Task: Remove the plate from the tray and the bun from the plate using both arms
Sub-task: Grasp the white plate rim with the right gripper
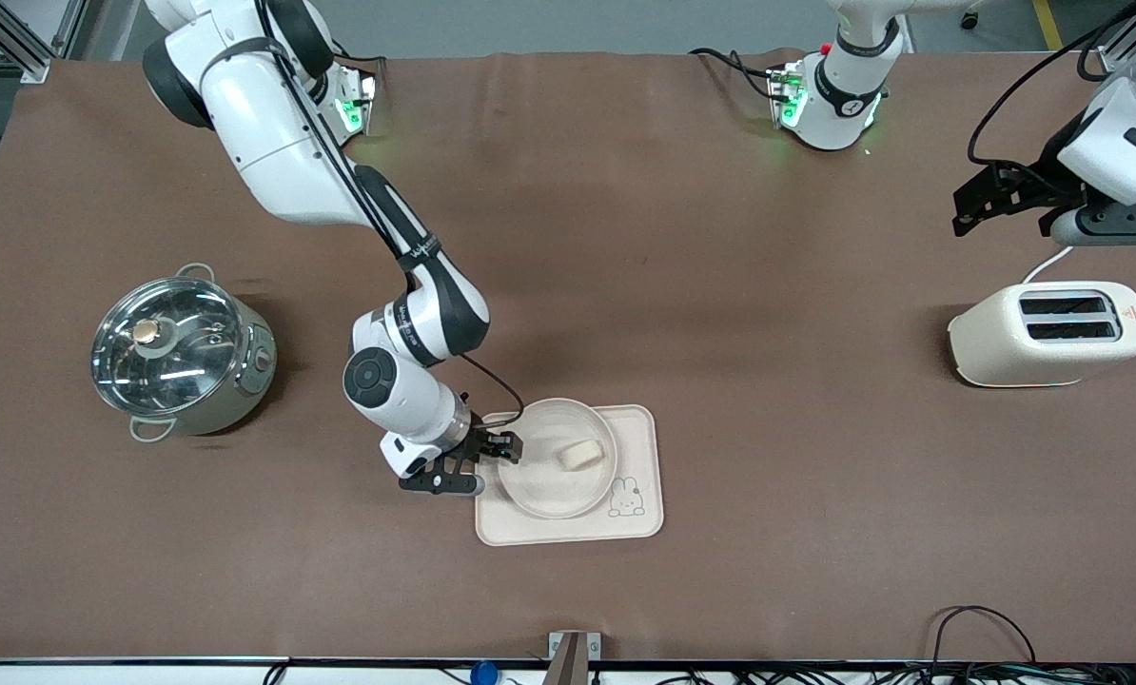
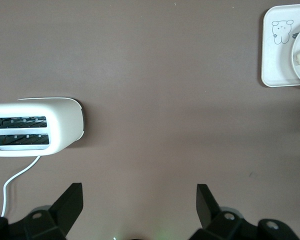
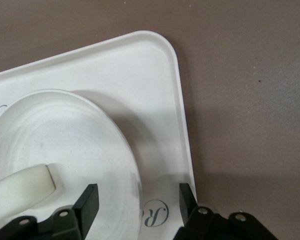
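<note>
Front view, working from the camera's side of the table outward: the tray [image 1: 569, 525] with the little rabbit drawing comes first, lying flat on the brown table [image 1: 625, 238]. The plate [image 1: 541, 490] sits on the tray, and the bun [image 1: 579, 454] is lying in the plate. The right gripper [image 1: 492, 455] is right at the plate's rim on the side toward the right arm's end of the table — the right wrist view shows its fingers [image 3: 87, 206] spread, one over the plate and the other over the tray's edge, with the rim between them and not pinched. The pot [image 1: 183, 355] with its glass lid is farther from the camera than the tray, toward the right arm's end. The toaster [image 1: 1048, 335] is at the left arm's end, well apart from the tray. The left gripper [image 1: 991, 198] hangs up in the air near the toaster, waiting — in the left wrist view its fingers [image 2: 70, 204] are spread wide with nothing in them.
</note>
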Controlling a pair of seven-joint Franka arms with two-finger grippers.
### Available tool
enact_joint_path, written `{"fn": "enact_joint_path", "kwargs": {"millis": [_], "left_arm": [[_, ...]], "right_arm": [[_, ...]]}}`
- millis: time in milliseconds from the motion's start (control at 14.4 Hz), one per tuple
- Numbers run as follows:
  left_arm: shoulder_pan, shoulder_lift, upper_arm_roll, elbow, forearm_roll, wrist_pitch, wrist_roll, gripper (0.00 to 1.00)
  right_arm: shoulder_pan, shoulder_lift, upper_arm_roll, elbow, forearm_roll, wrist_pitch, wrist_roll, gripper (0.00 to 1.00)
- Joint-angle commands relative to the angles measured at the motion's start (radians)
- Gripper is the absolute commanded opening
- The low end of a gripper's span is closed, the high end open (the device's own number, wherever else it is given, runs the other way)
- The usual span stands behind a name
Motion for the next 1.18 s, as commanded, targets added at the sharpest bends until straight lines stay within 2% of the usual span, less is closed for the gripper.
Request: {"fn": "enact_joint_path", "kwargs": {"millis": [0,139,208,416,486,763,971,1110], "left_arm": [[0.009,-0.008,-0.003,-0.012,-0.014,0.017,0.016,1.0],[0.007,-0.008,-0.003,-0.015,-0.014,0.017,0.016,1.0],[0.007,-0.008,-0.003,-0.017,-0.012,0.02,0.016,1.0],[0.007,-0.008,-0.003,-0.017,-0.014,0.02,0.016,1.0],[0.007,-0.008,-0.003,-0.017,-0.014,0.021,0.016,1.0],[0.009,-0.008,-0.003,-0.017,-0.014,0.02,0.016,1.0],[0.006,-0.007,-0.003,-0.017,-0.014,0.025,0.016,1.0],[0.003,0.001,-0.003,-0.017,-0.014,0.028,0.016,1.0]], "right_arm": [[0.018,0.028,-0.01,0.019,-0.001,0.032,0.019,0.53],[0.018,0.041,-0.009,0.019,-0.001,0.052,0.019,0.49],[0.019,0.046,-0.009,0.019,-0.001,0.059,0.019,0.42],[0.027,0.046,-0.009,0.018,-0.004,0.063,0.005,0.04],[0.019,0.045,-0.009,0.013,-0.003,0.067,-0.012,0.0],[0.009,0.0,-0.001,0.002,0.011,0.069,-0.02,0.0],[-0.004,-0.102,0.02,-0.091,0.014,0.037,-0.02,0.0],[-0.042,-0.21,0.057,-0.207,0.014,0.024,-0.018,0.0]]}}
